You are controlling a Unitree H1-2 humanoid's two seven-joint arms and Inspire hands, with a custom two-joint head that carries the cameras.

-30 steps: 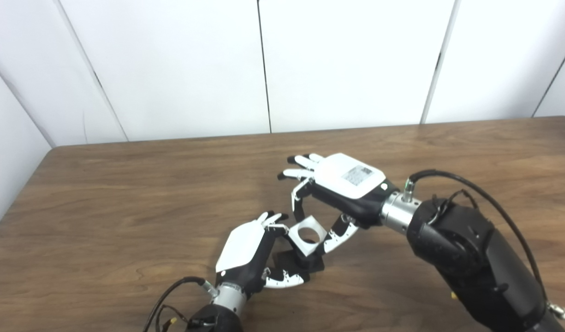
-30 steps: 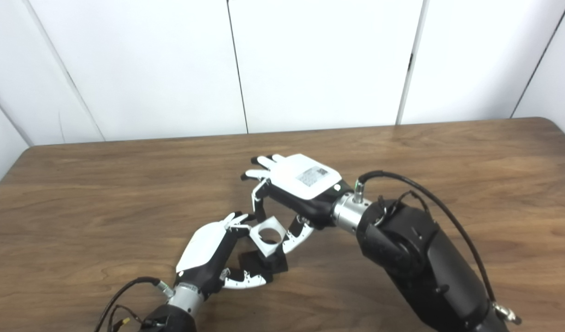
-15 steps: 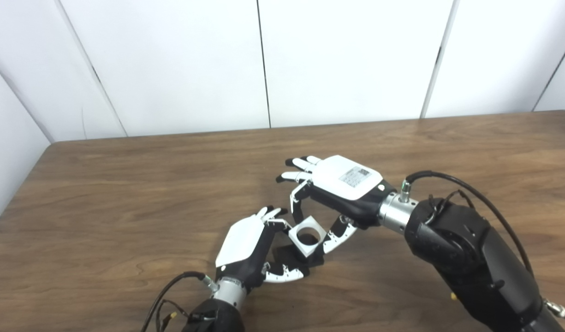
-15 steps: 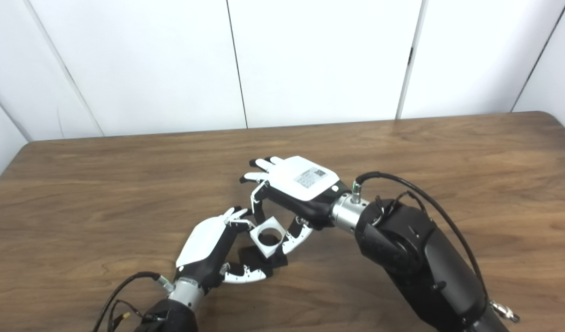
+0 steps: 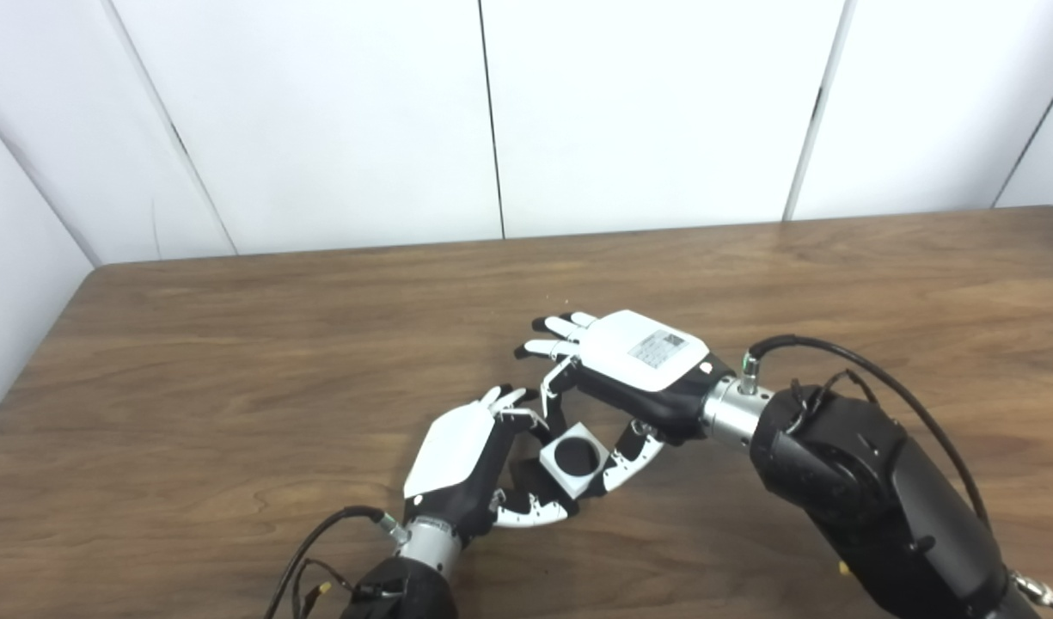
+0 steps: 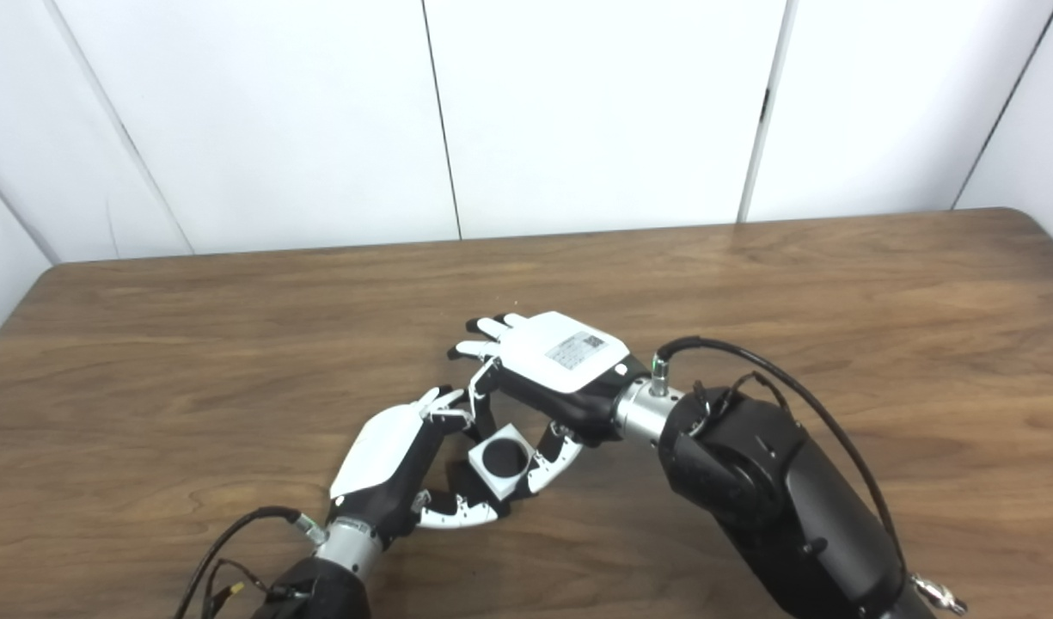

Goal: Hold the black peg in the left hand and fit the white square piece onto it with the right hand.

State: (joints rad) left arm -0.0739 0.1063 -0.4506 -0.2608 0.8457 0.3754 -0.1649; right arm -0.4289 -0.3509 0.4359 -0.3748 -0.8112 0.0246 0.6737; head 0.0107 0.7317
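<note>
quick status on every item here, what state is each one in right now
left hand: shut on the black peg, low over the table
black peg: held, its dark top fills the round hole of the white piece
white square piece: pinched by the right hand, seated down over the peg
right hand: shut on the white square piece, other fingers spread out
table: brown wood, under both hands
</note>
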